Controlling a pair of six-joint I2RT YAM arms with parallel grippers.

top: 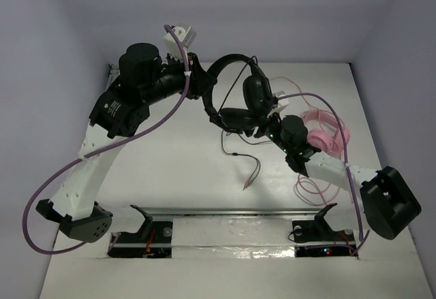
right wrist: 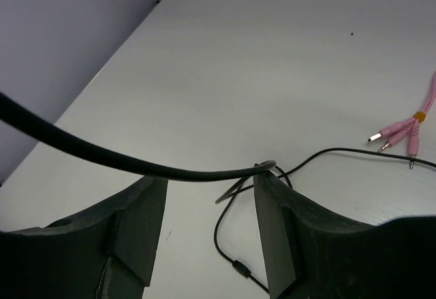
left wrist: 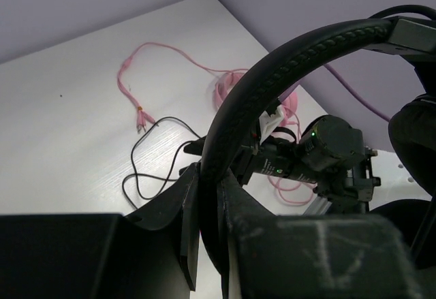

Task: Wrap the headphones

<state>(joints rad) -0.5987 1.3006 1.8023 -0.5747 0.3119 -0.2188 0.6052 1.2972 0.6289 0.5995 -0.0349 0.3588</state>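
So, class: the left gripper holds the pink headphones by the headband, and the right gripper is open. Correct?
No: the left wrist view shows the left gripper holding the black headphones by the headband, not the pink ones. The right gripper is open.

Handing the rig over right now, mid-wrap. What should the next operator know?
Left tool: shut on the headband of the black headphones, holding it raised.
Right tool: open, with the black cable crossing its gap, not pinched.
Done: headphones picked up.
Left: the wrapping; only one loop over the band so far, and much of the cable lies loose on the table.
Pink headphones at right are not part of this.
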